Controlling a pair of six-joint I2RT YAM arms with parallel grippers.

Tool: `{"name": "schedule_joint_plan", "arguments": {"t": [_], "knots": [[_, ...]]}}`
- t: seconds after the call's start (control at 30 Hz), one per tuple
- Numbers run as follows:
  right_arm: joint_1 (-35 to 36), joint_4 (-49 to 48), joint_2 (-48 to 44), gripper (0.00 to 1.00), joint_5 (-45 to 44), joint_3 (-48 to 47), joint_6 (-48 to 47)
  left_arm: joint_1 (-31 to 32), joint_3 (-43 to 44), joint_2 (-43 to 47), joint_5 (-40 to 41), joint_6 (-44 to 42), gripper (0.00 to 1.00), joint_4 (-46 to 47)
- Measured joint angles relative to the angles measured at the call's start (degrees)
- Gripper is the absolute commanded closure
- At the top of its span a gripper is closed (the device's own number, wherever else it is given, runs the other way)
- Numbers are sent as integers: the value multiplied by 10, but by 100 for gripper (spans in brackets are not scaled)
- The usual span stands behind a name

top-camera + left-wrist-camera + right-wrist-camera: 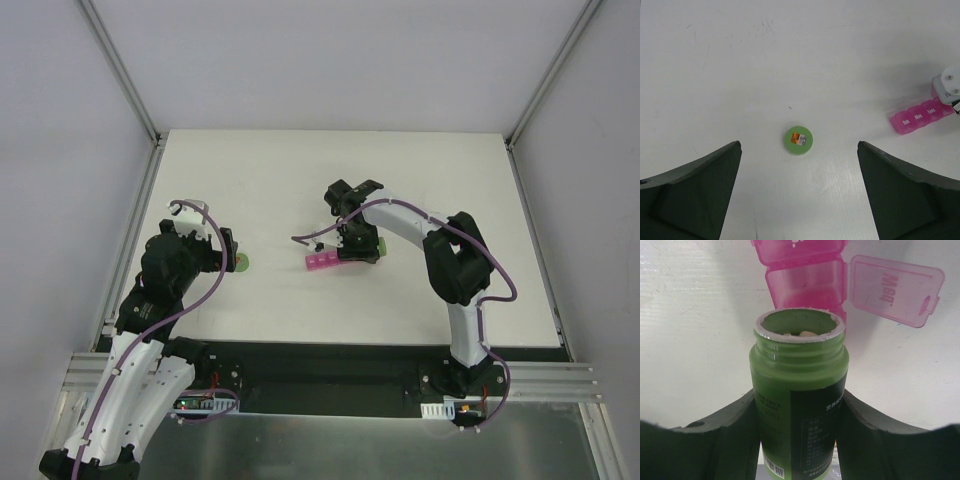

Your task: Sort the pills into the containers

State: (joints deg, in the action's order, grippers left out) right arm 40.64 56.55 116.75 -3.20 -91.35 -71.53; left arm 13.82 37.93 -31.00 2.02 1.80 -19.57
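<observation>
The pink pill strip (325, 262) lies mid-table and shows at the right of the left wrist view (917, 119). My right gripper (797, 412) is shut on an uncapped green pill bottle (790, 385) with pale pills (801, 333) visible in its mouth. The mouth is tipped toward an open compartment (805, 286) whose lid (895, 290) is folded back. In the top view the right gripper (357, 243) sits over the strip's right end. My left gripper (799, 195) is open and empty, above the table near the round green bottle cap (798, 140).
The green cap also shows in the top view (243, 265), just right of the left gripper (226, 256). Part of the right arm's white housing (947, 86) shows beside the strip. Metal frame rails (125, 250) border the white table.
</observation>
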Motion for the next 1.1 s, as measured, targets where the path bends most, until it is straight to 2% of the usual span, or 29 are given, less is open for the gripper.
{"name": "schedule_joint_plan", "arguments": {"t": [1.1], "knots": [[0, 13, -1, 91, 0, -24, 2, 0, -2, 3, 0, 0, 1, 0]]}}
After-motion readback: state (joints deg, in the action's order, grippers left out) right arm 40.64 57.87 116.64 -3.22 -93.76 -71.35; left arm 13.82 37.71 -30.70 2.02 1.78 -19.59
